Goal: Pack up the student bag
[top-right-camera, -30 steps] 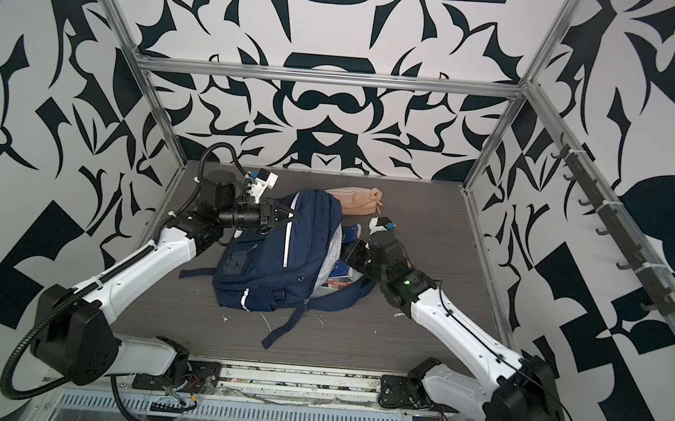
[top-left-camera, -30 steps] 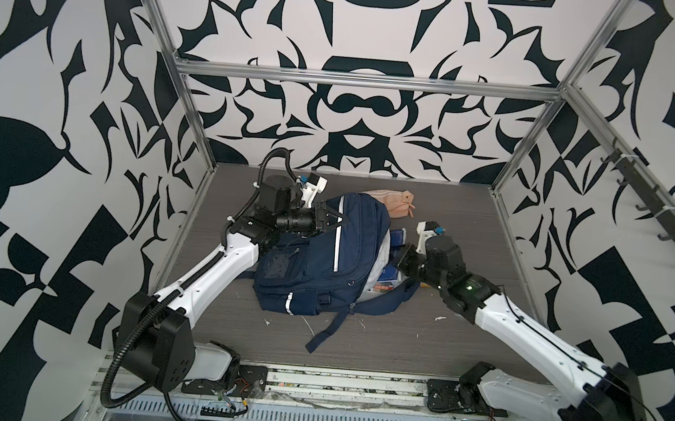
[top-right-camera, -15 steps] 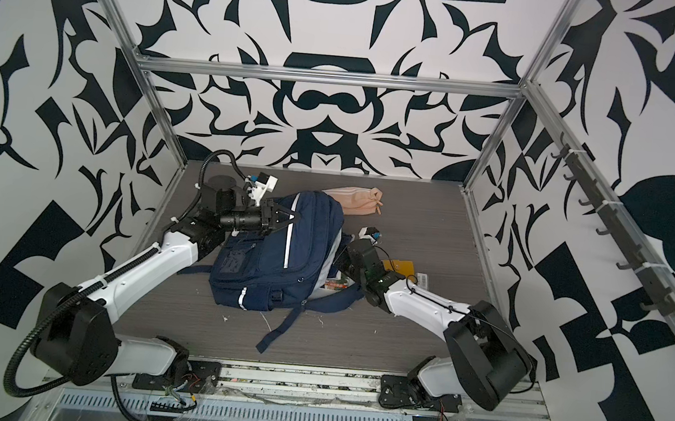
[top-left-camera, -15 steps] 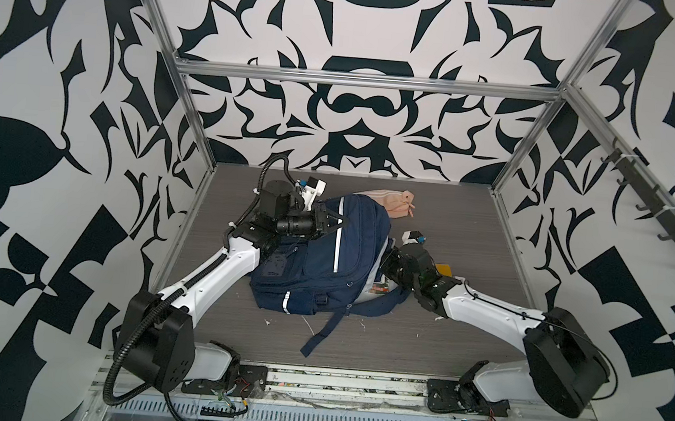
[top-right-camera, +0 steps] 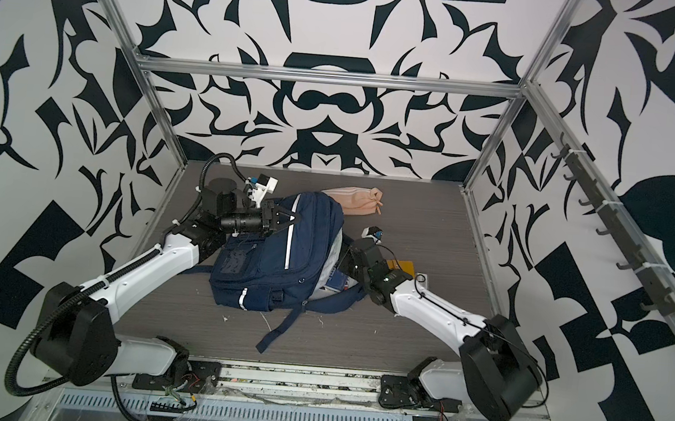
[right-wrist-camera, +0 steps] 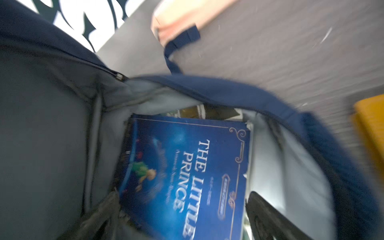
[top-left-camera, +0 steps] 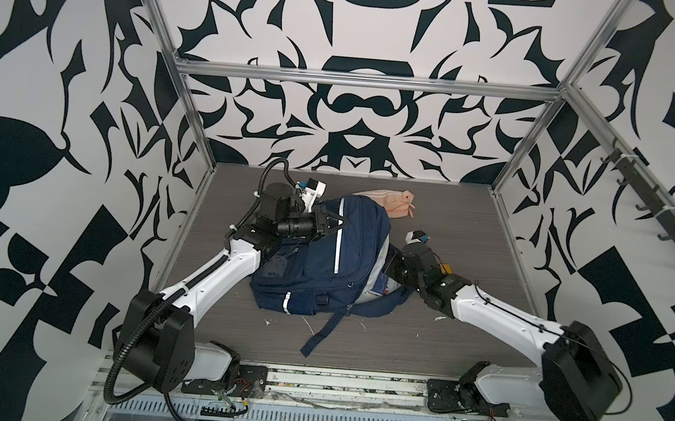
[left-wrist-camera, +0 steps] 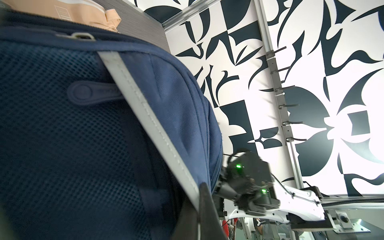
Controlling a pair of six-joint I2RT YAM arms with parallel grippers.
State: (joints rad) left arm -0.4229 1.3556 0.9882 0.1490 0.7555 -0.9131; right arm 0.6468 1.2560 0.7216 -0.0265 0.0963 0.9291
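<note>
Student bag (top-left-camera: 323, 260) lies mid-table (top-left-camera: 441, 337), its open side facing the right arm.
Only the right wrist view looks into the grey-lined main compartment: a blue book (right-wrist-camera: 187, 166) titled "The Little Prince" lies inside, with the right gripper (right-wrist-camera: 182, 194) spread open, one finger on each side of the cover. In both top views the left gripper (top-left-camera: 341, 223) is pinched shut on the bag's fabric by the white stripe (left-wrist-camera: 145, 104). A peach pouch (top-left-camera: 386, 201) lies behind the bag.
</note>
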